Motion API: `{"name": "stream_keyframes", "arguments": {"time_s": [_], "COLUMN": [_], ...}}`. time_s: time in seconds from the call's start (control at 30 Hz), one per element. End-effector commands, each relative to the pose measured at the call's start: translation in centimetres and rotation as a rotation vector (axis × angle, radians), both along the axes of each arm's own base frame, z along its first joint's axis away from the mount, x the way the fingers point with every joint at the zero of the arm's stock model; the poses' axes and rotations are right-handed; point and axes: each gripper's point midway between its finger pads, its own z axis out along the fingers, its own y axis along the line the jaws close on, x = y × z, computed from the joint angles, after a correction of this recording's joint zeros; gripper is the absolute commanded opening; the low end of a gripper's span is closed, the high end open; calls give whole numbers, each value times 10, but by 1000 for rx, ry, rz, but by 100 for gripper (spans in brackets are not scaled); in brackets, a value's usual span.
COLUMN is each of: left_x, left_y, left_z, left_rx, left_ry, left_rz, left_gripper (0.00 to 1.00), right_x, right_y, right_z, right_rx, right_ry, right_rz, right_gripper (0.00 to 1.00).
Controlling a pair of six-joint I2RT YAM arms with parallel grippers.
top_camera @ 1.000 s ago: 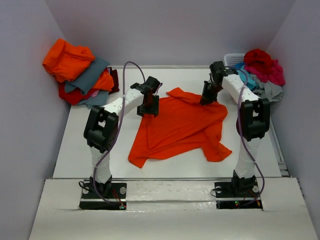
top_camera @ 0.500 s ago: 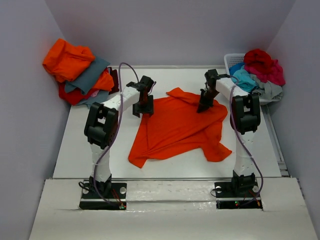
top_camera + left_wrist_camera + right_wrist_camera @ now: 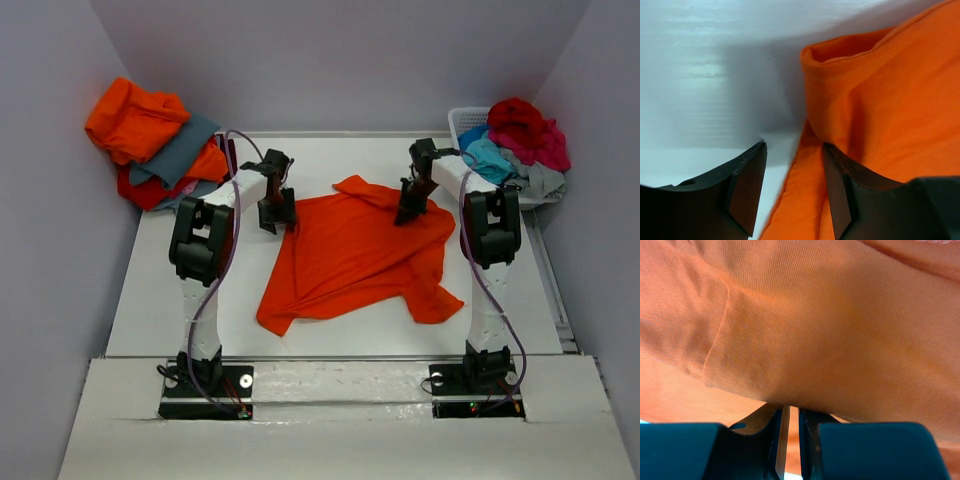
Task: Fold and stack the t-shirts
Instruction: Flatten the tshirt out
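Note:
An orange t-shirt [image 3: 355, 255] lies spread and rumpled on the white table [image 3: 170, 290]. My left gripper [image 3: 275, 215] stands at its far left corner. In the left wrist view that gripper [image 3: 794, 150] is open, and the shirt's folded edge [image 3: 810, 190] runs between its dark fingers [image 3: 747, 185], one on bare table and one on cloth. My right gripper [image 3: 408, 210] is down on the shirt's far right part. In the right wrist view its jaws [image 3: 790, 412] stand nearly together with orange cloth [image 3: 830, 330] in the narrow gap, and a fold hides the tips.
A pile of orange, grey and red shirts [image 3: 155, 140] lies at the back left against the wall. A white slatted basket [image 3: 462, 120] at the back right holds red, turquoise and grey shirts [image 3: 520, 135]. Walls close in on both sides.
My left gripper has moved left and down to the shirt's far left corner and narrowed a little. My right gripper has dropped onto the cloth, already nearly shut.

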Motion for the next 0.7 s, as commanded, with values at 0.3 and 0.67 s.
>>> {"name": "stream_keyframes", "arguments": {"time_s": [0.3,0.67], "left_x": [-4,-18], "left_y": [-39,-20], "left_z": [-8,-21], "left_rx": [-195,-163], "left_ry": [43,70], "left_rz": [-86,2], "left_gripper": [48,6], "right_x": [12,11], "right_y": [-6,-9], "right_z": [8,6], "right_rx": [-34,-49], "right_ry": [-46,-46], "right_rz": [7,6], "right_gripper": [18,18]}}
